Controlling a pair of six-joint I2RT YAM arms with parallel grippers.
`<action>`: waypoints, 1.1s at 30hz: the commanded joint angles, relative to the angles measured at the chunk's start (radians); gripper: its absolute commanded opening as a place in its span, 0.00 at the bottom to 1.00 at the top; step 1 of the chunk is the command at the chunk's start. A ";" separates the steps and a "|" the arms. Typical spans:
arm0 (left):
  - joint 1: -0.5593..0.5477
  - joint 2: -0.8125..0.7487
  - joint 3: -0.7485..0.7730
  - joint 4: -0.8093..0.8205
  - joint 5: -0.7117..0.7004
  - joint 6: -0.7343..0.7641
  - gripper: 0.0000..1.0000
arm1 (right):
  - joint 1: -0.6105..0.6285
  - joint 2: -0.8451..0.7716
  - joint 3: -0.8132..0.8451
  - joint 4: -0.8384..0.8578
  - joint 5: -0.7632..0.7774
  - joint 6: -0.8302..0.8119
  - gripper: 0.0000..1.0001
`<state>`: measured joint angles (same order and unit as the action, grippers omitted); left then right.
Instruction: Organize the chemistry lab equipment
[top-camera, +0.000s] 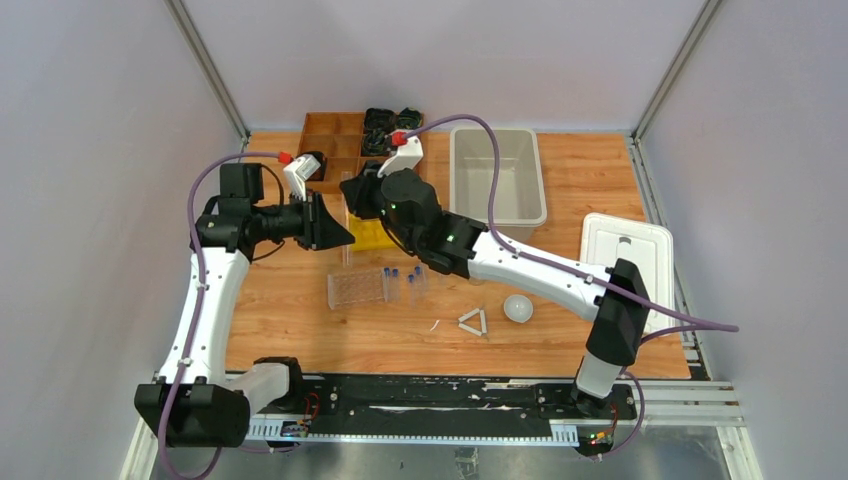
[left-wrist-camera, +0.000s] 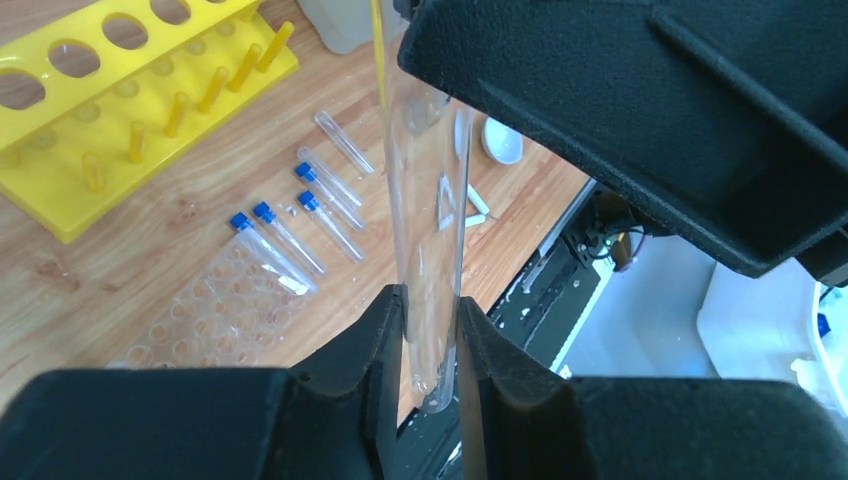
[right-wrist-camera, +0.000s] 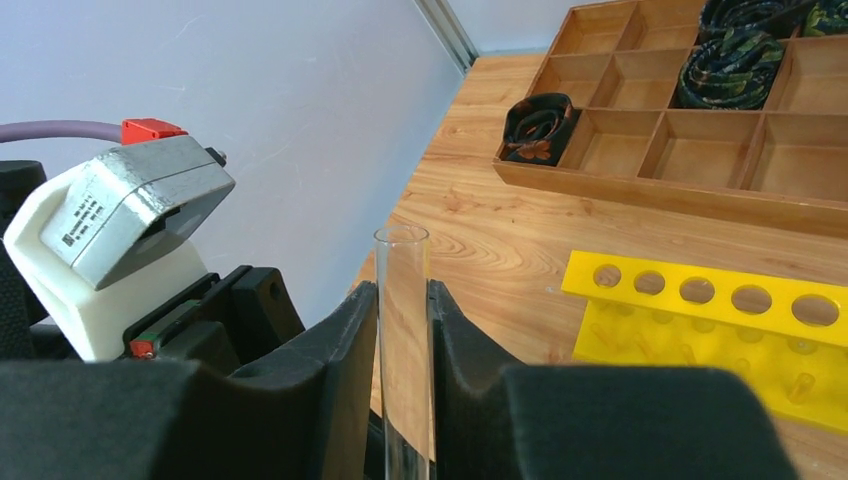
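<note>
Left gripper (left-wrist-camera: 430, 312) and right gripper (right-wrist-camera: 403, 320) are both pinching one glass tube (left-wrist-camera: 425, 200), seemingly handing it over; next, one must release.

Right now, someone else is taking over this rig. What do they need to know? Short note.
Left gripper: jaws shut on the glass tube near its round end.
Right gripper: jaws shut below an open rim, apparently the same tube; it looks like a handover in the air.
On the table: four blue-capped tubes, two bare tubes, dish, triangle.
Done: nothing that shows; the rack holes in view are empty.
Left: release one side, place this tube, then the rest.
</note>
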<state>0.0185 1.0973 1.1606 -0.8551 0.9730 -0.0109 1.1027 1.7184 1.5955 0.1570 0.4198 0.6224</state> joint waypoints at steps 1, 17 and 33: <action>-0.008 -0.005 0.020 0.024 0.019 0.009 0.09 | 0.010 0.012 0.090 -0.126 -0.021 0.024 0.37; -0.049 -0.112 -0.009 0.024 -0.025 0.177 0.00 | -0.086 0.028 0.235 -0.510 -0.473 -0.103 0.72; -0.051 -0.143 -0.033 0.024 -0.049 0.152 0.11 | -0.100 0.033 0.321 -0.562 -0.463 -0.163 0.08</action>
<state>-0.0338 0.9699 1.1320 -0.8448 0.9367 0.1490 1.0180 1.7565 1.8832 -0.3676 -0.0704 0.5201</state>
